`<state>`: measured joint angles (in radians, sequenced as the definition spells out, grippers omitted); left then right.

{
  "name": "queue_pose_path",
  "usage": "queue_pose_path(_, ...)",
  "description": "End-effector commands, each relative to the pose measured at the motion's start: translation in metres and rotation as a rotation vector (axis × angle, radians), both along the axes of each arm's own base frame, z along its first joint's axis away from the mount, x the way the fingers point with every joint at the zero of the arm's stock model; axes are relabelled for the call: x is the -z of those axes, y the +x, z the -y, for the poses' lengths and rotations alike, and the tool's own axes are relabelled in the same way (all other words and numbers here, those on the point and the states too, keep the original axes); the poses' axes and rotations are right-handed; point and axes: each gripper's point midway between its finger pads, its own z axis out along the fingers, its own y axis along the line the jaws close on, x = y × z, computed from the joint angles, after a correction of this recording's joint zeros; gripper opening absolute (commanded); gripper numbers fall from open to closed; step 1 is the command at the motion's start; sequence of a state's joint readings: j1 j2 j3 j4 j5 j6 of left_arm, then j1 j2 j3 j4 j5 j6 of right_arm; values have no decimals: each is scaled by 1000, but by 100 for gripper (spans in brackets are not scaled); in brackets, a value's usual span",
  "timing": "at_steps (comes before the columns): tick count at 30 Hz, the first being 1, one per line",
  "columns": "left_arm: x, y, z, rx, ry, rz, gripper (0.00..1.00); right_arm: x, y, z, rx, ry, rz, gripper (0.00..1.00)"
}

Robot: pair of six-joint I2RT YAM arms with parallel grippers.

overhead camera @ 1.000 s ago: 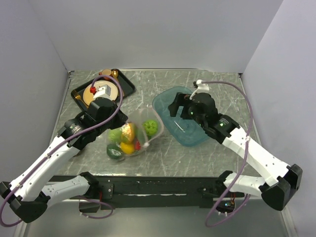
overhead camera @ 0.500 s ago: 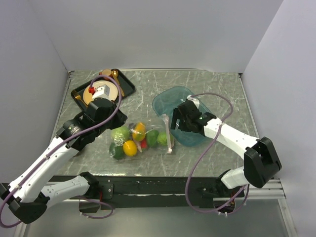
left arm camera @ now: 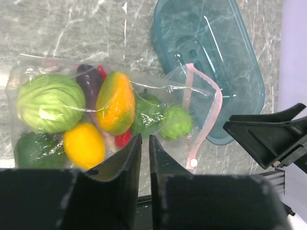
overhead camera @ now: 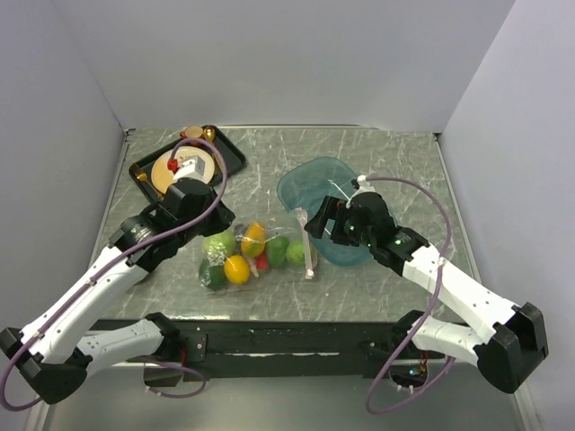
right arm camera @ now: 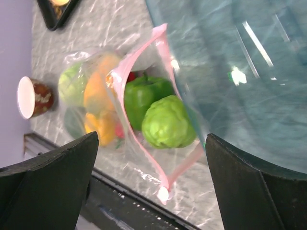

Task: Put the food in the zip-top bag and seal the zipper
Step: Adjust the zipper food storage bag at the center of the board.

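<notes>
zip-top bag (left arm camera: 158, 88) holds food (left arm camera: 115, 103), mouth open — left gripper (left arm camera: 144, 139) nearly closed, right gripper (right arm camera: 152, 141) spread.

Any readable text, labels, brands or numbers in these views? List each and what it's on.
No text can be read.
Pale sticker on the big green round toy: blurred, no letters made out.
White tag in the black tray: too small to read.

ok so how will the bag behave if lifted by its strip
Probably floppy: the bag is thin crinkled film, its strip bowed open. Likely to sag, since the food bunches at the closed end. Round pieces by the mouth might roll out.
</notes>
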<state>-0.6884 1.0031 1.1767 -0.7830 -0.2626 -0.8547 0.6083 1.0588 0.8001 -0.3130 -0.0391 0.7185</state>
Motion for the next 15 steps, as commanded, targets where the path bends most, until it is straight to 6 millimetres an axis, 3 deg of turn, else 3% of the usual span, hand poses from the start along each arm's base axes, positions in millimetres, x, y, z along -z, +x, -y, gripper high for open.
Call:
queue_pose_path(1, -11, 4, 18, 68, -53, 32, 22, -10, 9, -4, 18, 14, 5, 99)
queue_pose_path(3, -10, 7, 29, 104, -71, 35, 25, -18, 17, 17, 99, -45, 41, 100)
queue_pose_path(5, -6, 7, 44, 145, -76, 18, 29, -21, 28, 51, 229, -94, 48, 100)
queue_pose_path(9, -3, 9, 75, 182, -20, -4, 36, -33, 30, 108, 449, -127, 66, 100)
queue_pose_path(11, 2, 11, 91, 188, 26, -28, 38, -31, 28, 127, 519, -137, 53, 100)
queue_pose_path(13, -1, 9, 105, 203, 51, -40, 37, -27, 26, 136, 544, -136, 41, 100)
queue_pose_path(15, 10, 8, 123, 217, 97, -64, 36, -21, 25, 144, 554, -141, 25, 100)
